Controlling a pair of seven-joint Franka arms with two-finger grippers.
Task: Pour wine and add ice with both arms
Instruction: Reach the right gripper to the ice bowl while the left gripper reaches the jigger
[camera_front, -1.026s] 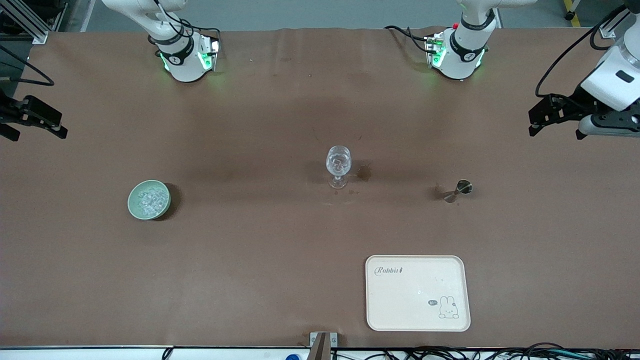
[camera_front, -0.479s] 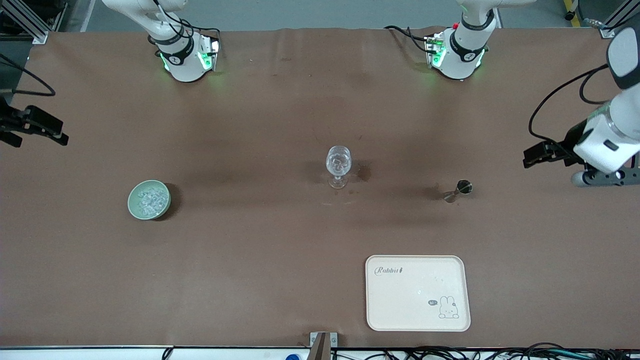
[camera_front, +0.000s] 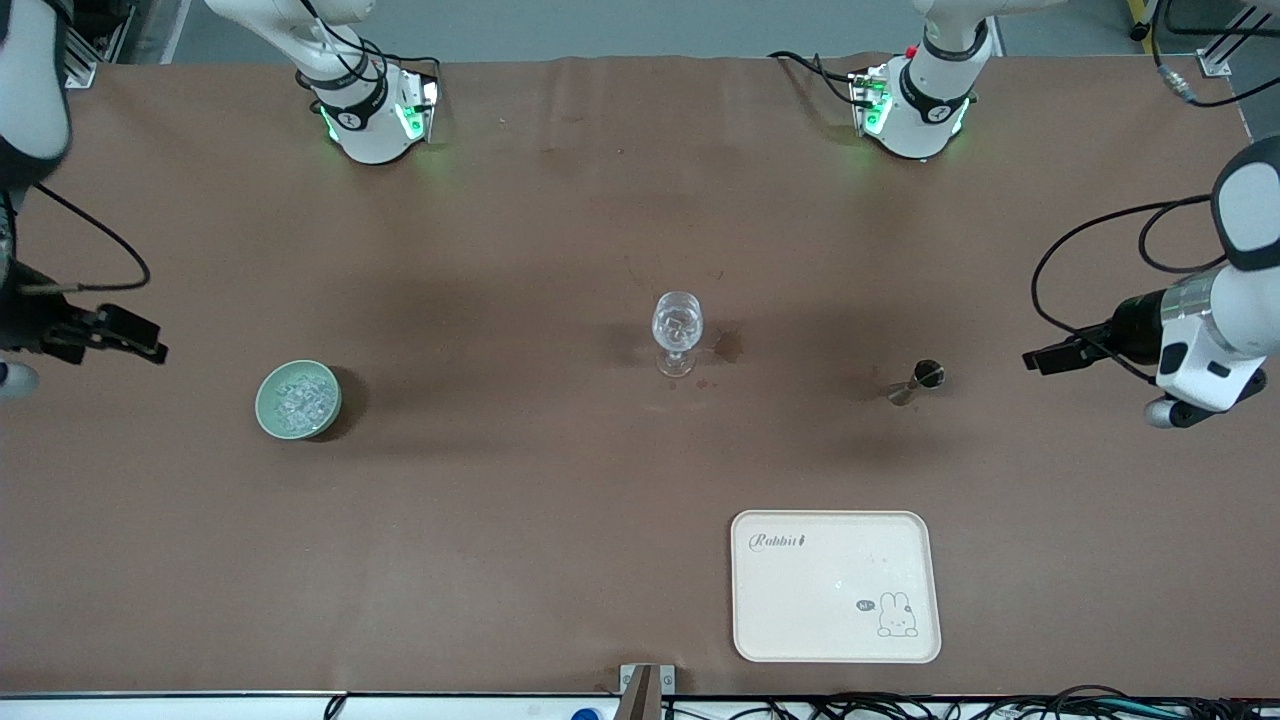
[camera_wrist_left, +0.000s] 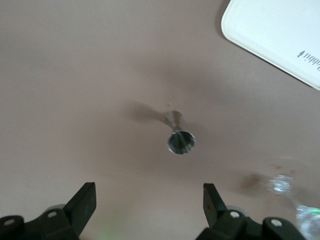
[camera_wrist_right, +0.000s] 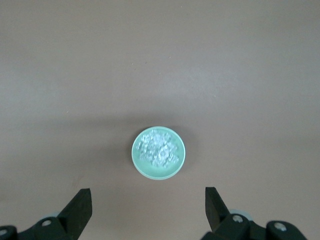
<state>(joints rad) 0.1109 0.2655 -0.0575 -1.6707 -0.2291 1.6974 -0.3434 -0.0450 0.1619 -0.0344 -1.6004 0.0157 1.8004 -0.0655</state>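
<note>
Hovering over the brown surface at the left arm's end: left gripper, fingers spread wide and empty, aimed toward a small metal jigger standing upright. Hanging over the right arm's end: right gripper, likewise gaping wide with nothing held, near the green bowl. Sitting heaped in that bowl: ice, glinting. Standing mid-surface between bowl and jigger, well apart from both: a stemmed glass beside a dark stain. Lying nearer the front camera than the jigger: a cream tray.
</note>
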